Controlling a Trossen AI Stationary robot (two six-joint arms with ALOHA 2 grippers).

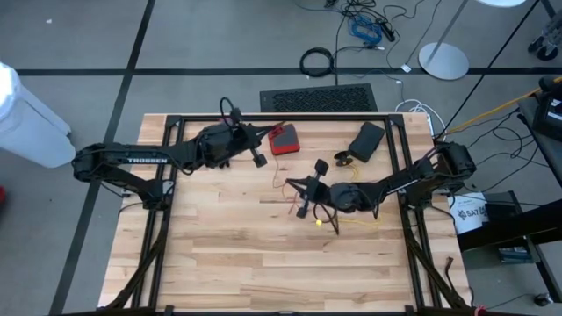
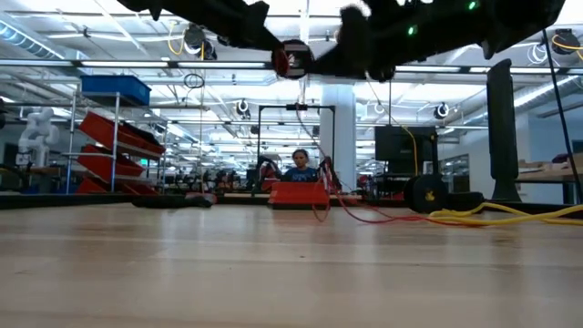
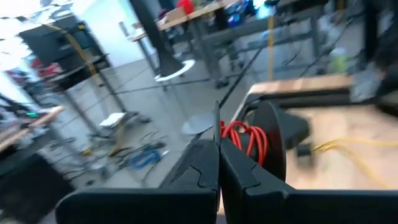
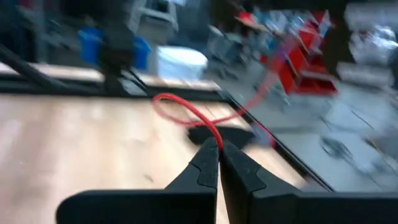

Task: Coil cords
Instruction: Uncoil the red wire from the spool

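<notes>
My left arm reaches in from the table's left side toward the far edge, raised off the wood, and my left gripper point(image 1: 260, 158) hangs with its fingers point(image 3: 205, 163) pressed flat together, the rim of a spool of red cord between them. Just beyond its tips the red cord shows coiled point(image 3: 246, 138) on the dark spool, held up close to the black frame rail point(image 1: 281, 117) along the far edge. That coil hangs from the gripper, toward the table's middle point(image 1: 283, 139).

My right arm comes in from the right side, elbow folded near the right rail, forearm stretched toward the table's centre. My right gripper point(image 1: 301, 209) is also closed tight, its 2 fingers point(image 4: 214, 163) meeting in a seam. A thin red cord point(image 4: 186, 113) loops just past the tips and appears to run down to the seam; I cannot tell whether it is pinched or only passes in front.

The yellow cord point(image 1: 338, 224) lies loose on the wood right under my right forearm, trailing toward the right rail. From table height it shows as a low yellow tangle point(image 2: 510, 215) at the right. A black case point(image 1: 366, 140) rests beyond my right arm near the far edge.

Toward me from both grippers the wooden table point(image 1: 263, 263) is bare boards out to the near edge.
</notes>
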